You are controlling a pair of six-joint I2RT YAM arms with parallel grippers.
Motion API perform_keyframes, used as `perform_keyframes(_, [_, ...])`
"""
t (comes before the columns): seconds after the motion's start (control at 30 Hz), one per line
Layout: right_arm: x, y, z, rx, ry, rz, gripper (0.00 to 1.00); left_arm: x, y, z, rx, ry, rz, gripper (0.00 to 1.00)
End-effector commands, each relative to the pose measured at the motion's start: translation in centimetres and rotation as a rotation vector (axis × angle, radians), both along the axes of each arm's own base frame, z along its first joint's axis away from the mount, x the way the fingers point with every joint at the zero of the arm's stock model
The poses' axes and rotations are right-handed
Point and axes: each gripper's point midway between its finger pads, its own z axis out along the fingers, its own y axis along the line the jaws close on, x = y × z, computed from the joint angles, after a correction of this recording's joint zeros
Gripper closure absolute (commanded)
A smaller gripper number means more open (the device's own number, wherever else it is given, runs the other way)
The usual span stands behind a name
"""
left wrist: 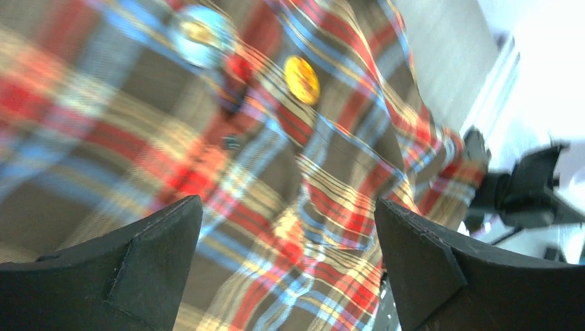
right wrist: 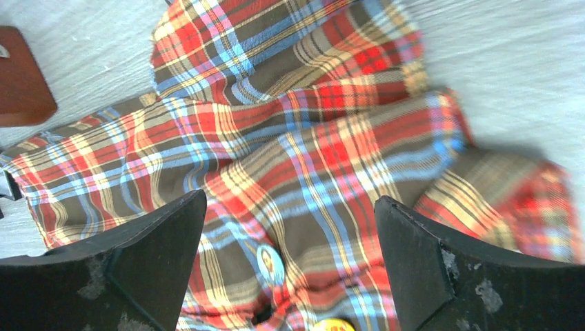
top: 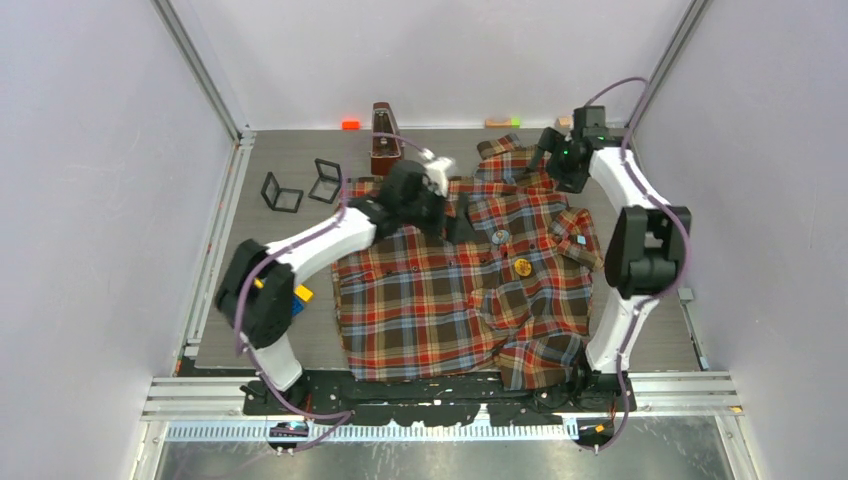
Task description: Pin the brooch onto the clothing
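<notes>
— Though spread flat and wide, left bare table (top: 250, 170) only along the left side of the plaid shirt (top: 440, 300), along its right side, and beyond its far side. Near side right at the table's front edge.
— Any boxes?
— Two small black cases (top: 282, 192) off the shirt's far-left corner, open; contents too small to tell. Brown box (top: 382, 140) beyond the far side.
— And the brooches?
— Lay on the shirt's chest: yellow brooch (top: 523, 266), blue brooch (top: 500, 237) just behind it to the left.
— Arms?
— Reached over the shirt's upper left with the left gripper (top: 458, 215), fingers (left wrist: 138, 269) spread apart, gripping nothing. Hovered by the shirt's far sleeve with the right gripper (top: 547, 150), likewise parted, nothing between.
</notes>
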Motion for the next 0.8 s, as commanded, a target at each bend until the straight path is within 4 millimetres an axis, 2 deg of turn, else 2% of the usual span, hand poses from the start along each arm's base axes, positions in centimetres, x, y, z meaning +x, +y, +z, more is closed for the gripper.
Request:
perform_keyframes(0.0, [-2.4,-3.5,8.3,-0.151,-0.183,-0.061,0.02,5.5,8.8,2.8,0.047,-0.063,0.312,0.0])
perform_keyframes(0.07, [-4.1,-4.5,10.3,-0.204,-0.229,-0.096,0.02,7.5,13.5,3.6,0.061,-0.066,0.435,0.0])
perform_keyframes(0.1, [-5.1,-5.1,11.6,-0.228,-0.264,-0.119,0.02,8.2,15.8,4.0,0.065,-0.065,0.488,0.0])
perform_keyframes(0.17, [-6.8,-5.7,13.1,-0.253,-0.314,-0.148,0.02,9.3,20.5,5.0,0.071,-0.067,0.6,0.0])
perform_keyframes(0.3, [-10.0,-5.7,15.6,-0.256,-0.466,-0.172,0.02,9.8,29.3,8.0,0.083,-0.139,0.812,0.0])
perform_keyframes(0.33, [-10.9,-5.8,17.5,-0.253,-0.544,-0.184,0.02,9.6,31.1,8.5,0.098,-0.159,0.857,0.0])
perform_keyframes(0.37, [-11.7,-5.8,16.2,-0.254,-0.534,-0.188,0.02,9.2,32.8,9.0,0.119,-0.181,0.901,0.0])
perform_keyframes(0.4, [-12.6,-6.0,17.5,-0.256,-0.592,-0.208,0.01,8.8,33.9,9.3,0.142,-0.198,0.932,0.0])
perform_keyframes(0.43, [-13.4,-6.1,16.1,-0.257,-0.575,-0.217,0.01,8.3,35.7,9.6,0.168,-0.22,0.976,0.0])
perform_keyframes(0.47, [-14.2,-6.5,16.9,-0.264,-0.609,-0.245,0.01,7.9,36.5,9.8,0.192,-0.245,0.997,0.0])
perform_keyframes(0.5, [-14.8,-6.6,15.5,-0.262,-0.586,-0.26,0.01,7.4,36.9,9.8,0.209,-0.266,1.006,0.0])
perform_keyframes(0.53, [-15.6,-7.0,15.8,-0.269,-0.602,-0.286,0.01,7.0,37.2,9.3,0.221,-0.278,1.017,0.0])
perform_keyframes(0.57, [-16.0,-7.1,14.6,-0.265,-0.581,-0.299,0.01,6.7,37.3,9.2,0.217,-0.292,1.023,0.0])
perform_keyframes(0.6, [-16.5,-7.4,14.7,-0.27,-0.587,-0.316,0.01,6.3,37.2,9.2,0.207,-0.307,1.027,0.0])
perform_keyframes(0.63, [-16.8,-7.4,13.8,-0.272,-0.569,-0.321,0.01,6.1,37.2,9.1,0.198,-0.318,1.03,0.0])
perform_keyframes(0.77, [-17.7,-7.9,13.0,-0.291,-0.541,-0.343,0.01,5.8,37.1,8.7,0.173,-0.313,1.043,0.0])
